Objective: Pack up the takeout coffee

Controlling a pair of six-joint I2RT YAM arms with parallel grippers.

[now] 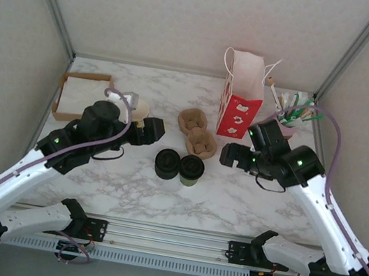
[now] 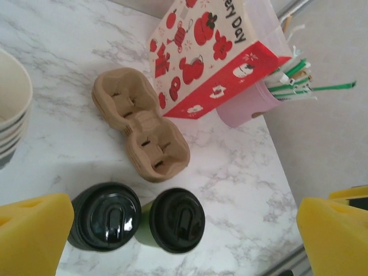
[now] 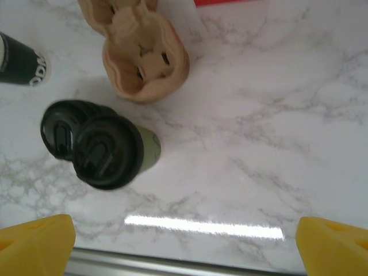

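As left tool (image 1: 156, 130) and right tool (image 1: 226, 157) gape, both point inward.

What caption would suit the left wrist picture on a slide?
Coffee beside a lid stack, near a carrier and red bag, framed by the yellow fingers of the open left tool.

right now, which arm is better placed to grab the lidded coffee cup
right, likely: its open jaws are nearer the lidded coffee cup; the black lid stack sits between that cup and the left jaws
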